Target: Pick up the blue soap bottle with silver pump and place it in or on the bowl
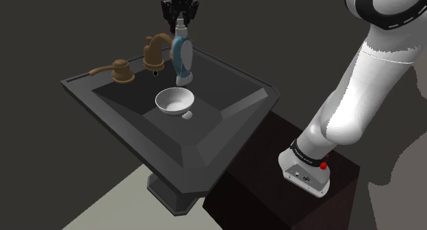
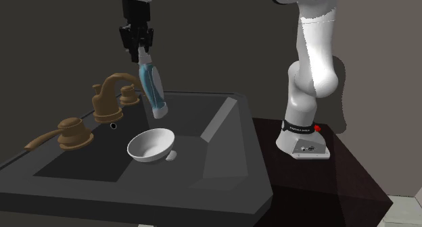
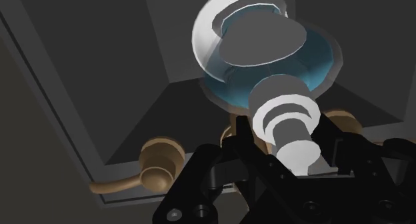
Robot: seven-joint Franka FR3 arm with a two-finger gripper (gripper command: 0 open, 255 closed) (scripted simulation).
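Black gripper [image 1: 179, 16] is clenched on the silver pump of the blue soap bottle [image 1: 182, 56]. The bottle hangs tilted in the air over the dark sink [image 1: 226, 150], just beside the bronze faucet [image 1: 156, 50]. The white bowl [image 1: 174, 100] sits in the basin below, apart from the bottle. A bronze lever handle [image 1: 120, 71] stands on the rim.

no legible text; lettering on arm's base band [image 2: 300, 128] unreadable.
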